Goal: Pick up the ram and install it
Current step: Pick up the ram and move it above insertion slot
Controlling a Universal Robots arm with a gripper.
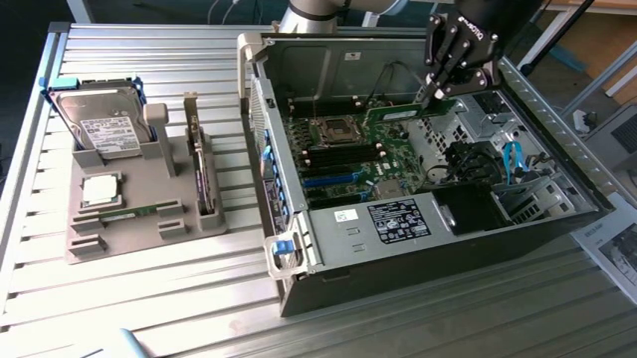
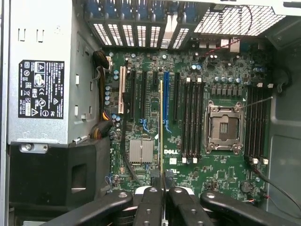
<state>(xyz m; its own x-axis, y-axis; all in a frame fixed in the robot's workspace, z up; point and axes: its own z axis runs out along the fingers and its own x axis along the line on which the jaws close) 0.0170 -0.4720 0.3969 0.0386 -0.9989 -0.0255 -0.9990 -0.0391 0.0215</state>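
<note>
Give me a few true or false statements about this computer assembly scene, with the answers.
1. The gripper is shut on the ram. True.
2. The computer case is closed. False: its side is open, showing the motherboard.
3. The processor chip sits in the socket. False: the socket is empty; the chip lies on the grey tray.
4. The hard drive stands on the grey tray. True.

We see the gripper [image 2: 163, 192] pinching the ram [image 2: 161, 122], edge-on, over the motherboard [image 2: 188, 167]. Black memory slots [image 2: 193, 117] lie between ram and CPU socket [image 2: 225, 128]; power supply [image 2: 47, 84] on the ram's other side.
</note>
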